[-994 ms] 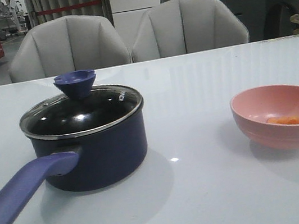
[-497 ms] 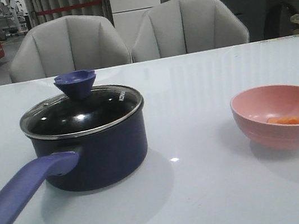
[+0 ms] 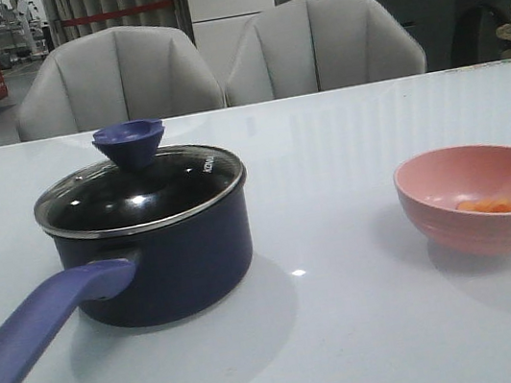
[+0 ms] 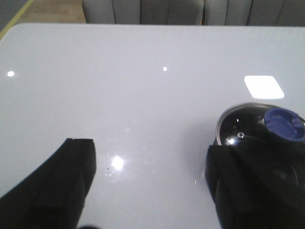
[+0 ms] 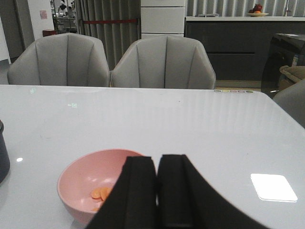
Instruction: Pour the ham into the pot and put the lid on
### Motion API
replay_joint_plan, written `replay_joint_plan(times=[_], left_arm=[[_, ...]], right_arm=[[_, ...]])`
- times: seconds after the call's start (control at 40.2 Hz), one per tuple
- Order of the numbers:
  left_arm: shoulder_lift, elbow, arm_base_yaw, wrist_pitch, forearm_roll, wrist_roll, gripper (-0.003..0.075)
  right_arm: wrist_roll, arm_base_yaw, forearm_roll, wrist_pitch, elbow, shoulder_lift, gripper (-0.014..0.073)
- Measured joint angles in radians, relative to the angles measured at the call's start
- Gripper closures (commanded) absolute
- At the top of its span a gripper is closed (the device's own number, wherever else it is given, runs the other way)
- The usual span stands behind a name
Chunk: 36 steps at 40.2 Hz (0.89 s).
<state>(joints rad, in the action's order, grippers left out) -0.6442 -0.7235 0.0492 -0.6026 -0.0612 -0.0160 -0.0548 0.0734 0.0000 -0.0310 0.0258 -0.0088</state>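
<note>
The dark navy pot (image 3: 164, 259) stands on the left of the white table, its long purple-blue handle (image 3: 34, 328) pointing toward the front left. The glass lid (image 3: 139, 195) with its blue knob (image 3: 129, 141) sits on the pot. Orange-pink ham (image 3: 496, 206) lies inside a pink bowl (image 3: 482, 199) on the right. My left gripper (image 4: 150, 160) is open over bare table, the lid (image 4: 248, 126) and knob (image 4: 285, 125) beside one finger. My right gripper (image 5: 157, 164) is shut on nothing, just in front of the bowl (image 5: 90, 183) holding the ham (image 5: 101, 192). Neither gripper shows in the front view.
Two grey chairs (image 3: 116, 77) (image 3: 320, 43) stand beyond the table's far edge (image 3: 318, 93). White tabletop (image 3: 330, 170) lies between pot and bowl. A dark cabinet (image 3: 499, 7) is at the far right.
</note>
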Motion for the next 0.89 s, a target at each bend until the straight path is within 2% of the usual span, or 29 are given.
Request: replay_joint_plan(times=[0.099, 0.273, 0.646, 0.894], left_arm=[[-0.105, -0.102, 0.000, -0.110, -0.010, 0.000, 0.0171], [-0.268, -0.225, 0.011, -0.188, -0.070, 0.000, 0.0171], [-0.612, -0.391, 0.287, -0.186, -0.083, -0.010, 0.0178], [-0.844, -0.560, 0.390, -0.232, -0.055, -0.125, 0.0174]], right_arm=[[0.000, 0.000, 0.000, 0.000, 0.000, 0.000, 0.0442], [0.000, 0.000, 0.000, 0.000, 0.000, 0.000, 0.0442], [0.000, 0.000, 0.000, 0.000, 0.000, 0.000, 0.0442], [0.000, 0.000, 0.000, 0.000, 0.000, 0.000, 0.0442]])
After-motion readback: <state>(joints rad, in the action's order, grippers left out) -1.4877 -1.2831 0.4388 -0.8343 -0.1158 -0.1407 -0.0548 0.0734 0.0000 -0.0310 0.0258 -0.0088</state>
